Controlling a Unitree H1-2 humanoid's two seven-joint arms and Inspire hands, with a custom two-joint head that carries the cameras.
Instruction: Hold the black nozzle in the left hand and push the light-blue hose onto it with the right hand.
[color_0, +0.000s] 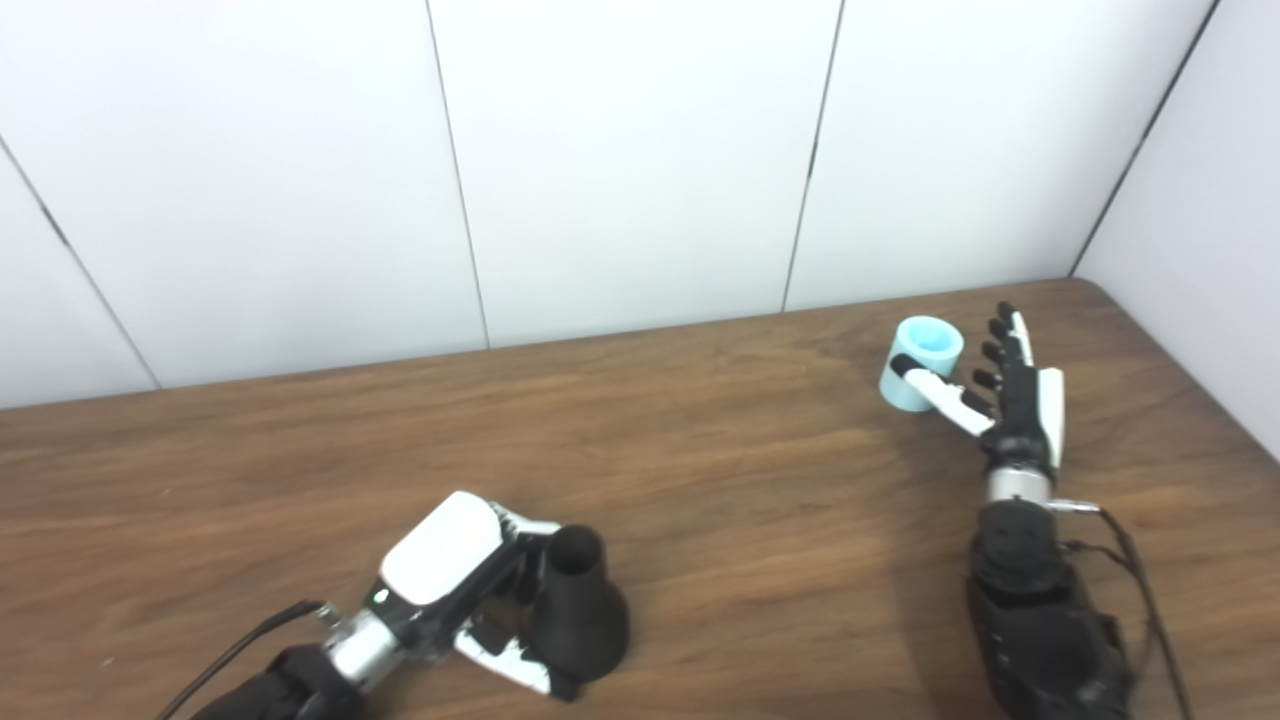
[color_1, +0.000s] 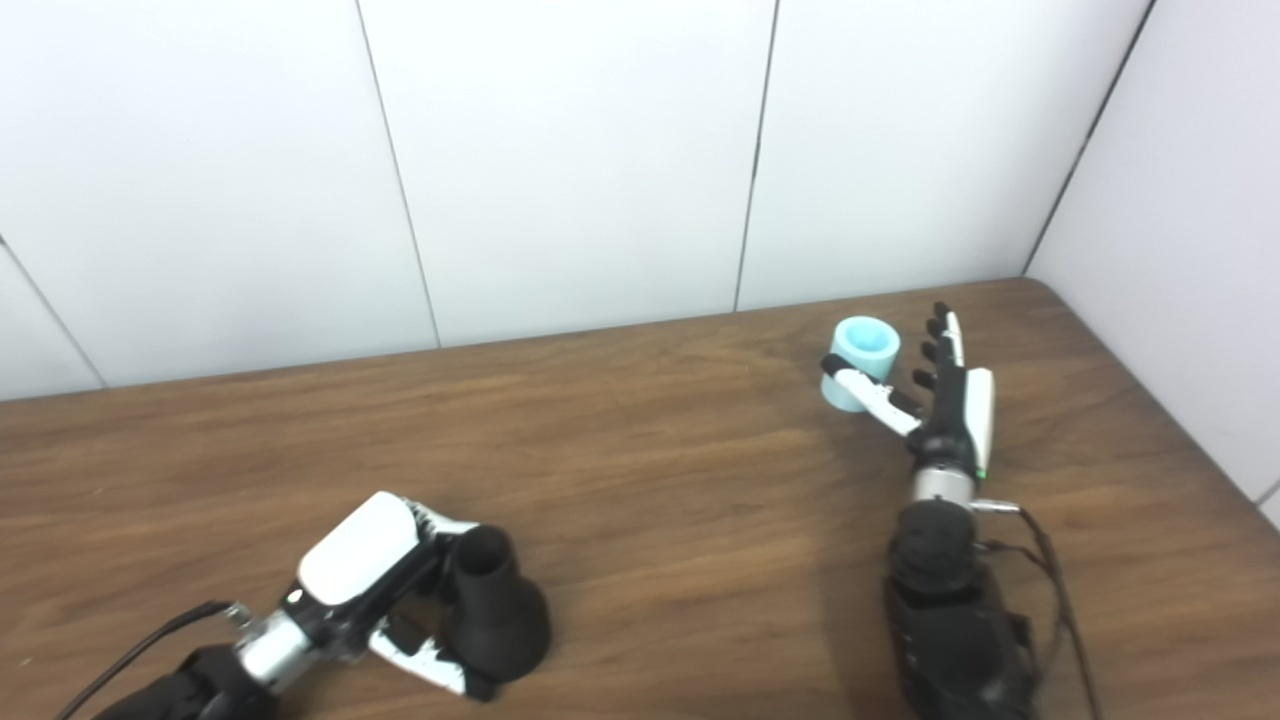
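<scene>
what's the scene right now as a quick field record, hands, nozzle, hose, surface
left hand: wrapped around the black nozzle, fingers closed on it
black nozzle: upright on the table, wide base down, narrow opening up
right hand: open, fingers straight, thumb in front of the hose
light-blue hose: short piece standing on end at far right, not gripped
wooden table: carries both parts
parts joined: no, far apart

wood-grain table (color_0: 700, 480) — matt black nozzle (color_0: 578, 610), smooth hose (color_0: 920, 362).
</scene>
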